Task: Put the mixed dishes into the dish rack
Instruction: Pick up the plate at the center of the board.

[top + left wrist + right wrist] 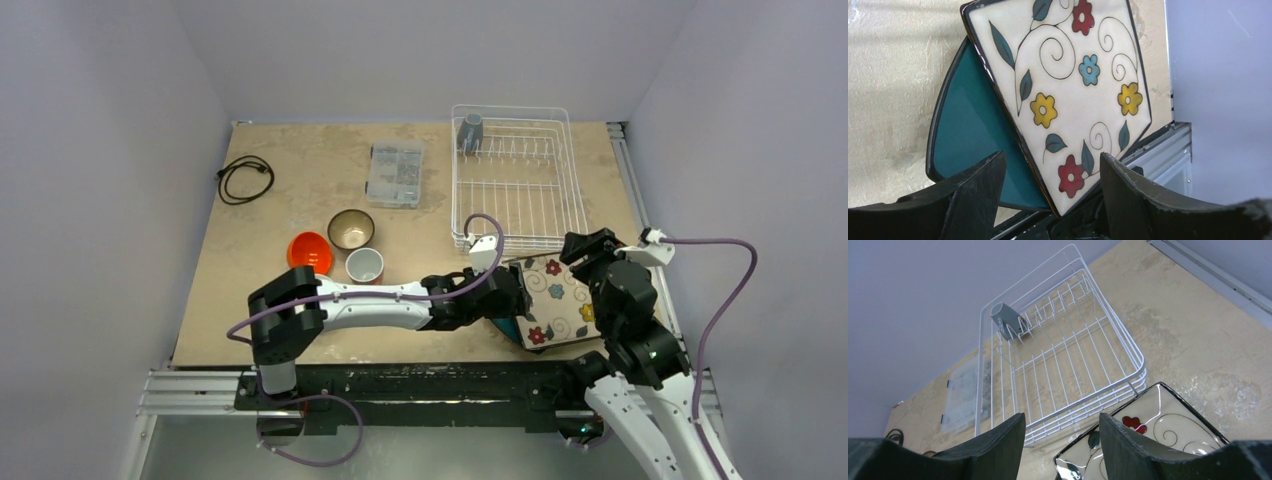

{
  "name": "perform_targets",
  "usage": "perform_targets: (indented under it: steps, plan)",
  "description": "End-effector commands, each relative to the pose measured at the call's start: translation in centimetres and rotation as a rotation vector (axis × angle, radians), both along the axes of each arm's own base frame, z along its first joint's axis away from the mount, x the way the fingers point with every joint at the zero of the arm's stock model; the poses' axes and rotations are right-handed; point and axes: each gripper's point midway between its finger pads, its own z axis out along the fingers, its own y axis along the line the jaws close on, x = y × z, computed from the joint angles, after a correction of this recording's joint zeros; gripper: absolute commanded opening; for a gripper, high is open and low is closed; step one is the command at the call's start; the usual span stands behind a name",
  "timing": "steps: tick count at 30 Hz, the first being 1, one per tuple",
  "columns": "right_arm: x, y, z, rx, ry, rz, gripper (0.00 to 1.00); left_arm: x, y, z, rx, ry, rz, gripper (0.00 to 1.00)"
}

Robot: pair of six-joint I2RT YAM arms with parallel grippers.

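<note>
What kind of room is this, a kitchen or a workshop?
Most likely a robot test booth, not a kitchen: plain walls box in one table, the left arm and right arm are bolted to a metal rail, and the dish rack has no sink.

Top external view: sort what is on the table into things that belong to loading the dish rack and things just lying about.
For the job: white wire dish rack, grey-blue mug already in it, square floral plate, dark teal plate under it, orange bowl, brown bowl, white bowl.
Lying about: clear compartment box, black cable.
</note>
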Motion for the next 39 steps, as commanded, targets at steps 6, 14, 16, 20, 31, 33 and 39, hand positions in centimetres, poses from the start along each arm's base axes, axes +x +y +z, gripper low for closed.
perform_targets:
  steps: [6, 14, 16, 20, 31, 33, 39]
  plan:
    - [-1.3, -1.7, 3.2, 0.015, -0.096, -0.057, 0.55, 0.7, -2.3, -0.4, -0.09, 0.067, 0.116, 0.58]
    - [-1.5, -1.7, 3.2, 0.009, -0.091, -0.054, 0.55, 0.9, -1.9, -2.0, -0.116, 0.109, 0.184, 0.51]
    - [-1.5, -1.6, 3.2, 0.013, -0.094, -0.047, 0.55, 0.9, -2.3, -2.4, -0.139, 0.111, 0.177, 0.49]
    - [-1.5, -1.4, 3.3, 0.017, -0.095, -0.038, 0.55, 0.7, -2.8, -3.4, -0.18, 0.15, 0.193, 0.46]
    - [-1.4, -1.3, 3.0, 0.01, -0.086, -0.029, 0.55, 1.5, 0.5, -2.8, -0.043, 0.035, 0.244, 0.44]
    - [-1.3, -1.2, 3.0, 0.008, -0.083, -0.026, 0.55, 1.7, 1.4, -2.5, -0.014, 0.014, 0.257, 0.46]
    - [-0.9, -0.6, 2.6, 0.013, -0.072, -0.005, 0.55, 1.2, 1.1, -3.8, -0.022, 0.07, 0.257, 0.5]
